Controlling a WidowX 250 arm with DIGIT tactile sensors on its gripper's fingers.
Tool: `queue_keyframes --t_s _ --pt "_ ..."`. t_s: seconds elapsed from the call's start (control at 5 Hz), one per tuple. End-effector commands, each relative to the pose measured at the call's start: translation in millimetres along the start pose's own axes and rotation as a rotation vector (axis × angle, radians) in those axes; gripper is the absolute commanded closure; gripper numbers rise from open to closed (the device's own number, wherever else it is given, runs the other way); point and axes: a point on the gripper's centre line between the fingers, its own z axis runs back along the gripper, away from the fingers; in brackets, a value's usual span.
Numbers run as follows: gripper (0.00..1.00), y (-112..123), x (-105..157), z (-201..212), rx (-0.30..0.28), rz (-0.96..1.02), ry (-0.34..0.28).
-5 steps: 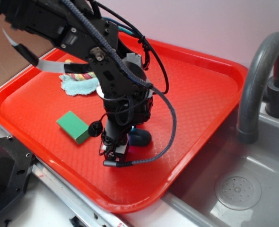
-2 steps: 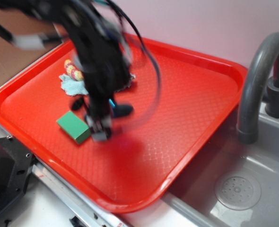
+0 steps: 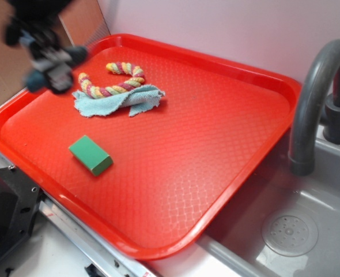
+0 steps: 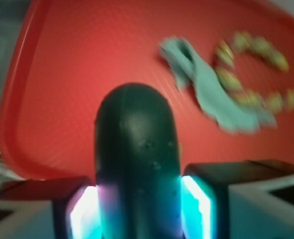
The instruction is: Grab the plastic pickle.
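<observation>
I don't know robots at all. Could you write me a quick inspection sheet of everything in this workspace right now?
Surface: red tray, patterned, beside a grey sink.
Job's thing: plastic pickle, very dark green, held up above the tray.
Clutter: bright green block; light blue cloth; striped rope partly on the cloth.
Gripper: gripper blurred at upper left; in the wrist view its fingers press the pickle's sides.
Cables: nothing seen.
Surroundings: grey faucet, sink drain, pale wall.

We see a pale pink wall (image 3: 245,29) behind a grey sink (image 3: 308,231) with its curved grey faucet (image 3: 314,98).
</observation>
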Motion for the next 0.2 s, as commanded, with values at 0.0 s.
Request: queue_keyframes --t_s 0.0 --pt "1.00 5.4 -9.8 23.8 0.055 0.099 0.081"
